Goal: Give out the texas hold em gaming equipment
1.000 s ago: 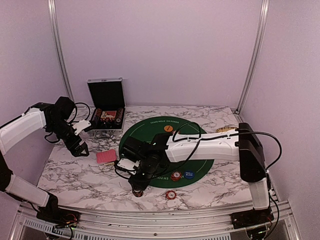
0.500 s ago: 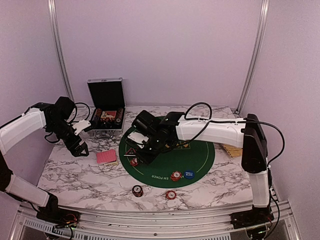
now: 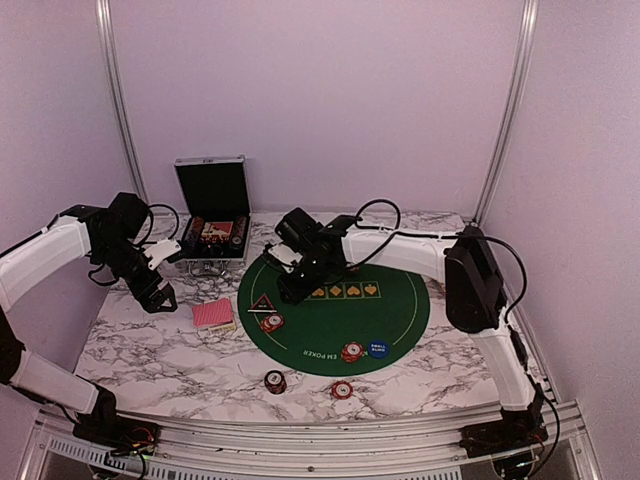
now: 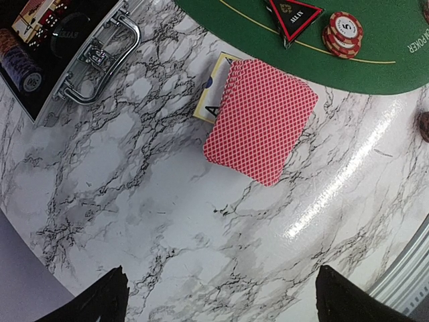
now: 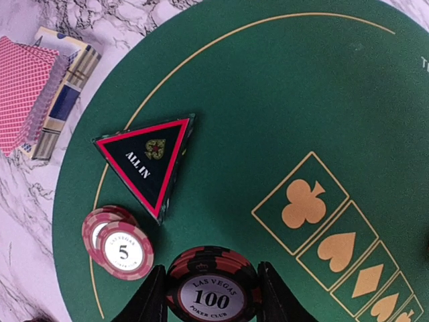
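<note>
My right gripper (image 3: 287,290) (image 5: 211,298) is shut on a stack of black-and-red "100" chips (image 5: 213,288) over the left part of the green mat (image 3: 390,310). Just ahead of it lie the black triangular "ALL IN" marker (image 5: 149,157) (image 3: 262,303) and two red "5" chips (image 5: 119,247) (image 3: 270,321). The pink-red-backed card deck (image 3: 213,314) (image 4: 261,119) lies on the marble left of the mat. My left gripper (image 3: 160,298) (image 4: 224,302) is open and empty above bare marble, left of the deck.
The open black case (image 3: 212,215) (image 4: 67,40) stands at the back left, with chips inside. Red chips (image 3: 351,352) and a blue disc (image 3: 377,349) lie at the mat's front edge. A dark chip (image 3: 274,381) and a red chip (image 3: 342,389) lie on the marble near the front.
My right gripper has swung from the dark chip at the table's front back over the mat's far left part. The dark chip stays at the front. The left arm has not moved.
</note>
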### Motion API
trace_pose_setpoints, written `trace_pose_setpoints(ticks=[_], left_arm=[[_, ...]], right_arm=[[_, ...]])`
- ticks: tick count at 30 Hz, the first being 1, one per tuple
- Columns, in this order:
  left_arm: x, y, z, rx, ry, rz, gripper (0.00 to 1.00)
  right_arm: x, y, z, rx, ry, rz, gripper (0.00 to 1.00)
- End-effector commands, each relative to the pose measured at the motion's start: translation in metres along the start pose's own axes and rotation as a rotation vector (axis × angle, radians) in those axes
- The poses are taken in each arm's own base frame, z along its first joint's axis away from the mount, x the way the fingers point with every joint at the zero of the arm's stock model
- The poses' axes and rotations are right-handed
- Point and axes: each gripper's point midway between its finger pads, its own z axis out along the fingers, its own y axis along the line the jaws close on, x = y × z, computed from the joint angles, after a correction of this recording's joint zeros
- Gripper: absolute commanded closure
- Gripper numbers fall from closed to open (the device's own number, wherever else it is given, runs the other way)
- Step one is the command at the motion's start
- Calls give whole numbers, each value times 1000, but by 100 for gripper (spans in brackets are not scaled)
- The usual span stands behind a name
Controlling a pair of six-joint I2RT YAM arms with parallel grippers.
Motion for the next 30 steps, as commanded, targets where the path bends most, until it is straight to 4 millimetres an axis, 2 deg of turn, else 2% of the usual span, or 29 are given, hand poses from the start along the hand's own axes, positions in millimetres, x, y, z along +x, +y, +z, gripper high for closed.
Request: trace_pose_setpoints(ticks=[1,7,17,23,27,30], left_arm=[[-5,0,-4,-2,-25,-1,1],[-7,1,-6,-5,-27,3,1],[-8,1,-6,-5,-32,3,1],[-9,1,-8,-8,-37,6,1],[-9,1,-8,-8,-37,6,1],[-9,0,-7,-3,-38,7,1]], right_arm=[[-17,-1,12,-8,-37,16,91],[-12,-4,37,-6,-13,30,92],[-3,-4,47,-26,10,46,91],[5,2,50,-61,34,52,69],[2,2,46,-63,27,54,53],[-4,1,41,-49,14,47,48]])
